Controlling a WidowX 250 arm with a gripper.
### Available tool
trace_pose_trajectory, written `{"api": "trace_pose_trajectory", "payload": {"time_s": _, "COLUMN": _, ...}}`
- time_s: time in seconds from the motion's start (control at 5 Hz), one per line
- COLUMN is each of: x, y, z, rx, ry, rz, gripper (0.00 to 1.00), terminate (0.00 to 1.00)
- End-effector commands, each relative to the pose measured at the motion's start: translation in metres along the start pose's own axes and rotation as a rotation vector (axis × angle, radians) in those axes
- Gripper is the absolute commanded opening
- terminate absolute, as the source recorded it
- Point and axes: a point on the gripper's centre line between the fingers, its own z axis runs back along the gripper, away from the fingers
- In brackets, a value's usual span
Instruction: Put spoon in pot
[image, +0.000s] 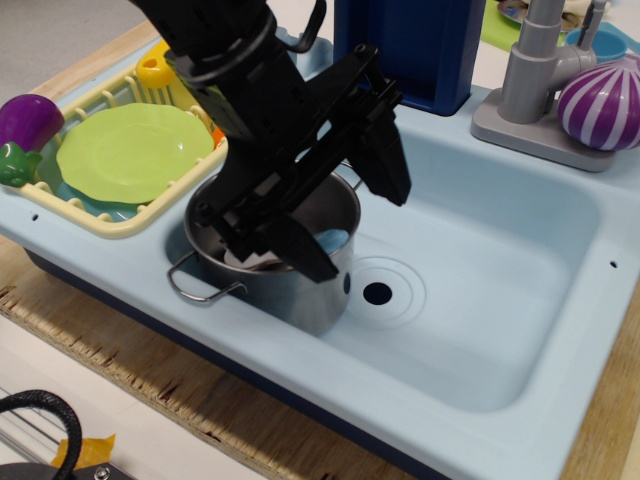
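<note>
The shiny steel pot (300, 298) with wire loop handles stands in the left part of the light blue toy sink (500, 300). The spoon (333, 241) lies inside the pot: its light blue handle end rests near the right inner wall, and its pale bowl shows low at the left, partly hidden by the arm. My black gripper (358, 232) hangs over the pot's mouth with its fingers spread. One finger reaches down across the pot, the other sticks out to the right above the rim. It holds nothing.
A yellow dish rack (120, 222) with a lime-green plate (130, 150) sits left of the sink, with a purple eggplant toy (28, 118) beside it. A grey faucet (535, 60), a striped purple ball (602, 100) and a dark blue box (420, 45) stand behind. The drain (377, 293) is right of the pot.
</note>
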Motion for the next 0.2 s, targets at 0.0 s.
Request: {"api": "trace_pose_trajectory", "payload": {"time_s": 0.0, "x": -0.0017, "y": -0.0030, "z": 0.0015, "rx": -0.012, "ry": 0.001, "rz": -0.012, "gripper": 1.00, "terminate": 1.00}}
